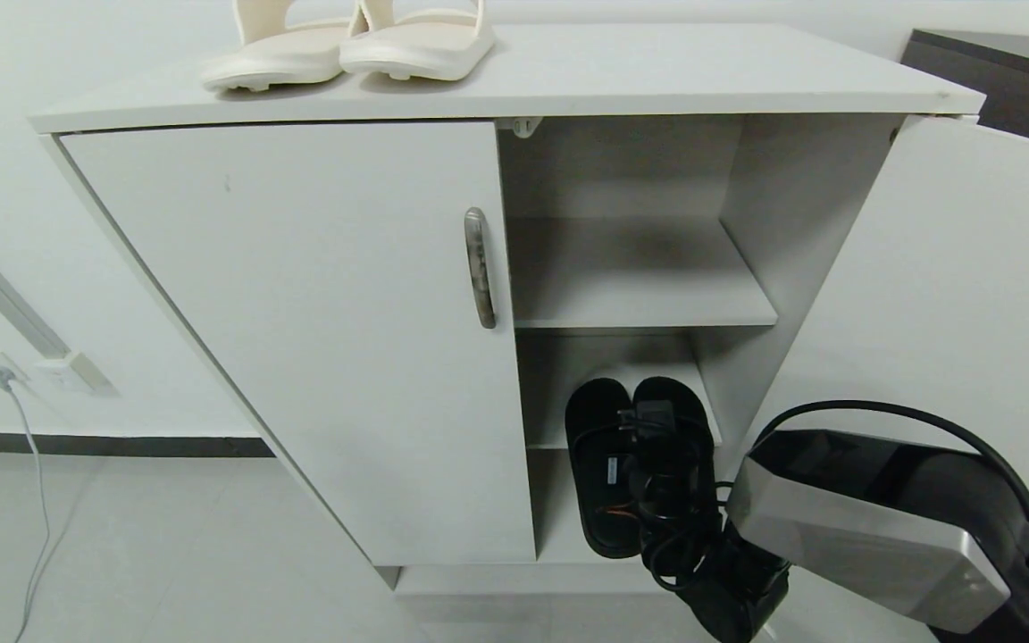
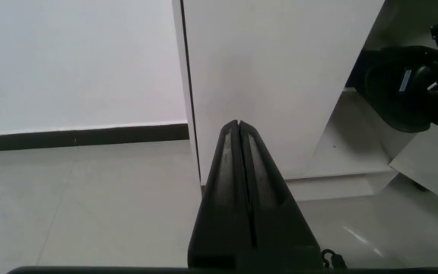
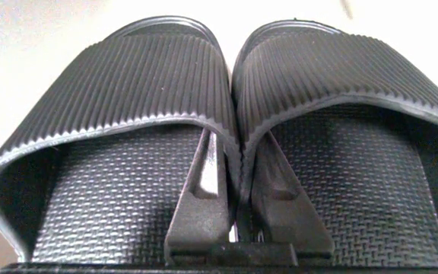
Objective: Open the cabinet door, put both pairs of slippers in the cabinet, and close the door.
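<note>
Right fingers pinch the black slippers by adjoining inner edges.

One pair of slippers lies on the cabinet top, towards its left end. The left door is closed; the right door stands open to the right. Below the upper shelf, the other pair sits side by side in the opening, clamped by the right gripper

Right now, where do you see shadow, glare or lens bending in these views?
Head view: the cabinet looks splayed outward, shadow fills the back of its upper shelf. Left wrist view: glare streaks on the floor. Right wrist view: black slippers darkest under their straps.
</note>
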Controlling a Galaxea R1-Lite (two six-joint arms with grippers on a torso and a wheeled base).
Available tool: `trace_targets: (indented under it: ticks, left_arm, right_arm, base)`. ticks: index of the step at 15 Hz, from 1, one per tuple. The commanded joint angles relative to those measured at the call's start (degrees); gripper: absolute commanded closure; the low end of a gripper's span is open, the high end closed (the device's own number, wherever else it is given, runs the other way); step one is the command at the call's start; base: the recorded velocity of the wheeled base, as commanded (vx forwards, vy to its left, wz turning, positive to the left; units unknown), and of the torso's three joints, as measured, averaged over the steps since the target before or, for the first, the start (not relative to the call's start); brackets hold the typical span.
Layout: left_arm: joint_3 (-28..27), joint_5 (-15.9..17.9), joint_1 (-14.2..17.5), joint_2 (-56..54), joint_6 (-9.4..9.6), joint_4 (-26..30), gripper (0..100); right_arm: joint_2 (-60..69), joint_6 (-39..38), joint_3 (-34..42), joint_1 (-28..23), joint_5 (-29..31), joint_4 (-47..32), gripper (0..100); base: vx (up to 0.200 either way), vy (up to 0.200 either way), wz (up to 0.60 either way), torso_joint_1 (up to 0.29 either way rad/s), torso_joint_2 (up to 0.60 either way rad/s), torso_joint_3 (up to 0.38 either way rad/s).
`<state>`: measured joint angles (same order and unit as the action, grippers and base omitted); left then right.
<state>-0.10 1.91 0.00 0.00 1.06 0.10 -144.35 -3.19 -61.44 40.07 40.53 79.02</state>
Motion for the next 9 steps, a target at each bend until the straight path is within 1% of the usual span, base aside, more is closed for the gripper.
trace_targets:
  ticks: [1,3,7,8,9]
  left_arm:
    - [0.0,0.0,0.0,0.0,0.08,0.0,100]
    - [0.0,0.0,0.1,0.0,0.08,0.0,100]
    - [0.0,0.0,0.0,0.1,0.08,0.0,100]
    - [0.0,0.0,0.0,0.0,0.08,0.0,100]
    - [0.0,0.0,0.0,0.0,0.08,0.0,100]
  right_arm:
    - [-1.0,0.0,-2.4,-0.9,-0.5,-1.8,100]
    - [-1.2,-0.1,-5.4,-2.2,-3.9,-5.2,100]
    - [-3.7,-0.1,-16.4,-4.5,-4.1,-13.7,100]
    - [-4.7,-0.7,-21.8,-5.2,-4.1,-17.7,100]
    - [-5.2,-0.8,-23.6,-5.5,-4.1,-18.6,100]
  base:
    - [0.000,0.000,0.00,0.000,0.00,0.000]
    - [0.000,0.000,0.00,0.000,0.00,0.000]
    - [0.000,0.000,0.00,0.000,0.00,0.000]
    - [0.000,0.000,0.00,0.000,0.00,0.000]
    - [0.000,0.000,0.00,0.000,0.00,0.000]
